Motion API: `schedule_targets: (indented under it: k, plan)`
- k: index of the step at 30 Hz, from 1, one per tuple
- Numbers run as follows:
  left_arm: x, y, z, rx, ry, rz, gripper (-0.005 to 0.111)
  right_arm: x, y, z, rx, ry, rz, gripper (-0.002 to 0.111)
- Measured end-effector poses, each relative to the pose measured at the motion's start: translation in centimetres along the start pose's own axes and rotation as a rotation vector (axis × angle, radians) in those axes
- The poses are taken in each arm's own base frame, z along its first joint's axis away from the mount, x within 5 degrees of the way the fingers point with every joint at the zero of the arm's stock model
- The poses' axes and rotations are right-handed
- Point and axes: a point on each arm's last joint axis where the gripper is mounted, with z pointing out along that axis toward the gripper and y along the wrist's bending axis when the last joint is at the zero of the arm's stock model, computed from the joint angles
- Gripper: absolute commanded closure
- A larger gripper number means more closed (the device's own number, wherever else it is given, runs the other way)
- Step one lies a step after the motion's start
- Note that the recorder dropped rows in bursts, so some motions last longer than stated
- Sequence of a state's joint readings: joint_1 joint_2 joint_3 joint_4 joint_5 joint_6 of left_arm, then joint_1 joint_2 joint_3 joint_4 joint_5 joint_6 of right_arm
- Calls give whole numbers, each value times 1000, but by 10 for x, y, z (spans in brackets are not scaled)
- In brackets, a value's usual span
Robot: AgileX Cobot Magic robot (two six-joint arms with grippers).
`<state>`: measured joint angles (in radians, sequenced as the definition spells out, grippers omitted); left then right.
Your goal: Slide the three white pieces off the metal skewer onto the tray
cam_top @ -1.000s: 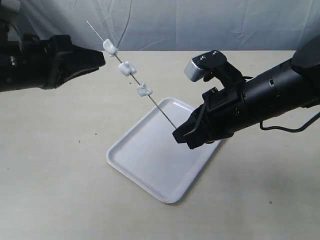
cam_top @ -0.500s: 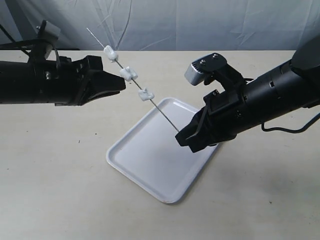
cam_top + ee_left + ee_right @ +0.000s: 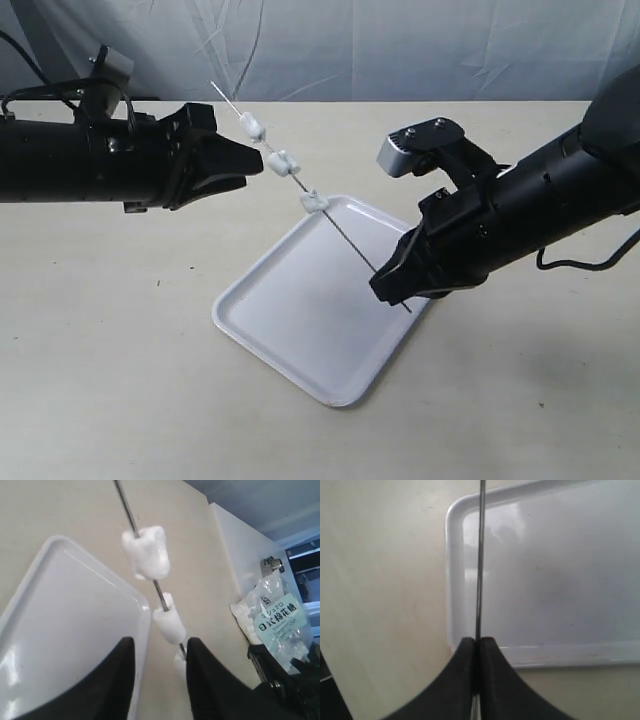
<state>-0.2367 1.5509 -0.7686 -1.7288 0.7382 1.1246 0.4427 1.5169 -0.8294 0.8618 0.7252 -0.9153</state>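
Note:
The metal skewer (image 3: 350, 240) slants up over the tray (image 3: 300, 330), and my right gripper (image 3: 388, 288) is shut on its lower end. Three white pieces (image 3: 283, 161) are threaded on its upper half. My left gripper (image 3: 255, 165) is open, level with the middle piece. In the left wrist view the skewer (image 3: 125, 505) runs down into the gap of the left gripper (image 3: 160, 642), close to one finger (image 3: 205, 680). Two pieces (image 3: 146, 550) (image 3: 169, 622) sit ahead of the fingertips; a third (image 3: 179, 662) lies partly hidden between them. The right wrist view shows the right gripper (image 3: 476, 640) pinching the skewer (image 3: 480, 555) over the tray's rim (image 3: 451, 580).
A bag of marshmallows (image 3: 275, 620) lies at the table's edge in the left wrist view. A grey cloth backdrop (image 3: 400, 50) hangs behind the beige table (image 3: 120, 380). The right arm's camera mount (image 3: 420, 150) stands above the tray's far corner.
My left gripper has moved right up to the skewer and its jaws have opened wider. The right arm has shifted the skewer to the right and slightly lower over the tray.

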Motion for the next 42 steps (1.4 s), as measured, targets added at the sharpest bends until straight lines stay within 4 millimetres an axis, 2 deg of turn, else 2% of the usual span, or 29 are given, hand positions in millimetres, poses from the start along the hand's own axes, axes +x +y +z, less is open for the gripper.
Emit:
schedule_targets:
  k: [10,16,21,33,36,39,42]
  plan:
    - [-31,-6,-1,-92,-127,35,72,-1,-1,1,33,-7,53,109]
    - [-42,-13,-2,-91,-164,39,72,1,8,7,38,37,-43,109]
    - [-42,-12,-2,-96,-168,33,72,0,13,11,72,32,-89,109]
    - [-42,-12,-1,-97,-166,29,72,-6,10,11,127,-29,-17,109]
    - [-40,-9,4,-101,-149,23,72,-6,10,11,120,-36,-8,109]
    - [-32,0,19,-133,-112,7,72,-7,11,11,115,-40,-2,109]
    - [-32,5,22,-156,-110,0,72,-7,11,11,115,-40,-4,109]
